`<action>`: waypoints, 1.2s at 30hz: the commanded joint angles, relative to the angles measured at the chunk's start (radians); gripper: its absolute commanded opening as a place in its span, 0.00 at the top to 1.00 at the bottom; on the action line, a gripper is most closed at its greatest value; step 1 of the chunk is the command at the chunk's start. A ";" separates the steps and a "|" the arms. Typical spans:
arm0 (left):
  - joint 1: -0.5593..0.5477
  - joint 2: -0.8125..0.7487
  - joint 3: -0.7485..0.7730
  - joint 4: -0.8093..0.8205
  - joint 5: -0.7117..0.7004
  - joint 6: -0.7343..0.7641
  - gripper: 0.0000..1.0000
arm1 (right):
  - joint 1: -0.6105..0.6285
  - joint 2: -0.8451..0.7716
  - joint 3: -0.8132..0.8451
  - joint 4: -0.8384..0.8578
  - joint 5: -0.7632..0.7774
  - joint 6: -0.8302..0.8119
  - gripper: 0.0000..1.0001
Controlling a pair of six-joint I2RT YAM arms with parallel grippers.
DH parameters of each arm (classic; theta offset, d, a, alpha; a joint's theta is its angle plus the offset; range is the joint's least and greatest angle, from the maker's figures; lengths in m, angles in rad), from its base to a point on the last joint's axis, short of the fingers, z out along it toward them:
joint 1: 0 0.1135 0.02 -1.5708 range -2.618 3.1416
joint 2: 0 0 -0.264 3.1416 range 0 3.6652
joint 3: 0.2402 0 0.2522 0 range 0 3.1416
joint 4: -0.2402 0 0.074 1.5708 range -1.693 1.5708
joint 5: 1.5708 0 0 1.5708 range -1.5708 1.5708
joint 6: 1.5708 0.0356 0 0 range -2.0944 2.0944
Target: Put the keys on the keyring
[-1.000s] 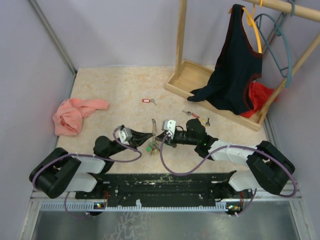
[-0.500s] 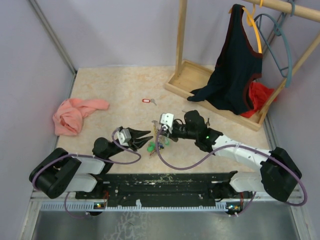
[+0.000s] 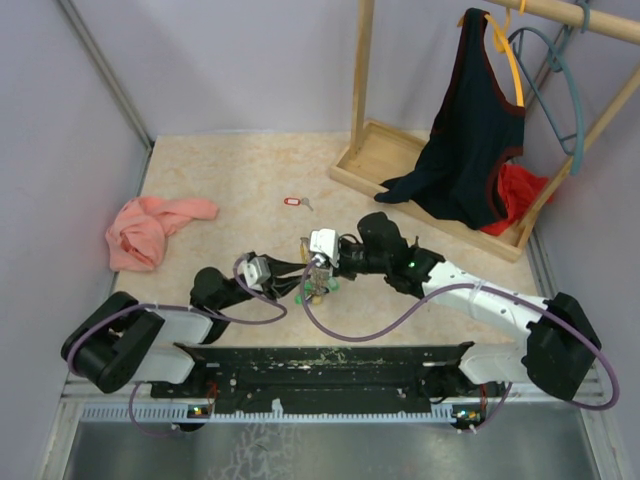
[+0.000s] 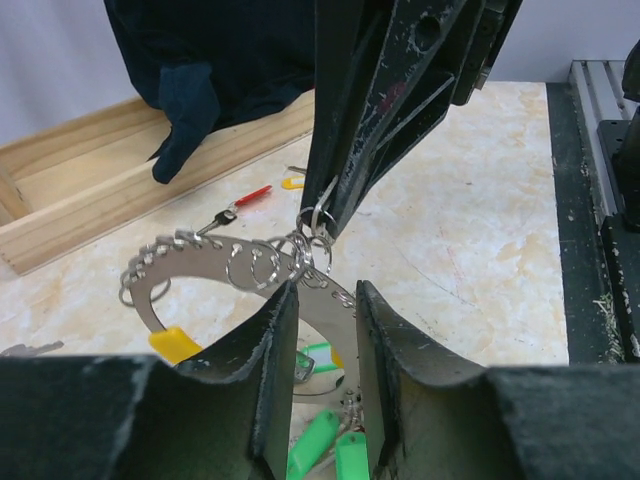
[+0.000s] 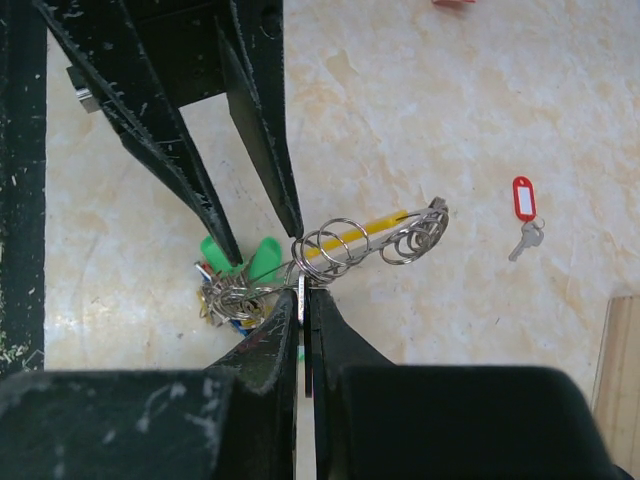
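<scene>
The keyring (image 4: 190, 262) is a silvery band strung with small rings, with green tags (image 4: 322, 440) and a yellow tag (image 4: 173, 342) hanging under it. It also shows in the right wrist view (image 5: 372, 240) and the top view (image 3: 318, 285). My right gripper (image 5: 303, 300) is shut on the keyring's thin metal edge and holds it up. My left gripper (image 4: 322, 330) is open, its fingertips just short of the band. A loose red-tagged key (image 3: 293, 201) lies farther back. A red-headed key (image 4: 250, 196) and a yellow-headed key (image 4: 226, 216) lie near the wooden base.
A wooden rack base (image 3: 400, 165) stands at the back right with a dark top (image 3: 470, 130) and a teal hanger (image 3: 560, 90) hung over it. A pink cloth (image 3: 148, 228) lies at the left. The two grippers almost touch.
My right gripper has risen a little with the keyring. My left gripper has opened and now points at the band from just in front of it.
</scene>
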 commanded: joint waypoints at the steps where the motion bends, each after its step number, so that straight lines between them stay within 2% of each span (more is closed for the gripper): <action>1: 0.003 0.017 0.063 -0.078 0.083 0.021 0.65 | 0.015 0.002 0.067 0.006 -0.010 -0.047 1.00; 11: 0.003 0.062 0.084 -0.090 0.098 -0.019 0.66 | 0.024 0.014 0.077 0.004 -0.012 -0.046 1.00; 16: 0.004 0.058 0.085 -0.079 -0.063 -0.080 0.67 | 0.035 0.013 0.074 0.006 -0.018 -0.045 1.00; 19: 0.004 0.057 0.090 -0.053 -0.135 -0.133 0.62 | 0.040 0.015 0.070 0.009 -0.025 -0.045 1.00; 23: 0.004 0.067 0.096 -0.007 -0.208 -0.205 0.63 | 0.043 0.018 0.068 0.005 -0.032 -0.043 1.00; 29: 0.004 0.041 0.048 0.035 -0.413 -0.278 0.61 | 0.043 0.009 0.065 -0.008 -0.005 -0.050 1.00; 31: 0.004 0.014 0.054 -0.022 -0.414 -0.270 0.61 | 0.043 0.006 0.065 -0.007 0.000 -0.052 1.00; 33: 0.004 -0.014 0.053 -0.065 -0.358 -0.242 0.60 | 0.043 0.007 0.066 -0.004 0.004 -0.052 1.00; 36: 0.004 -0.038 0.006 -0.032 -0.280 -0.176 0.60 | 0.042 0.005 0.067 -0.005 0.012 -0.058 1.00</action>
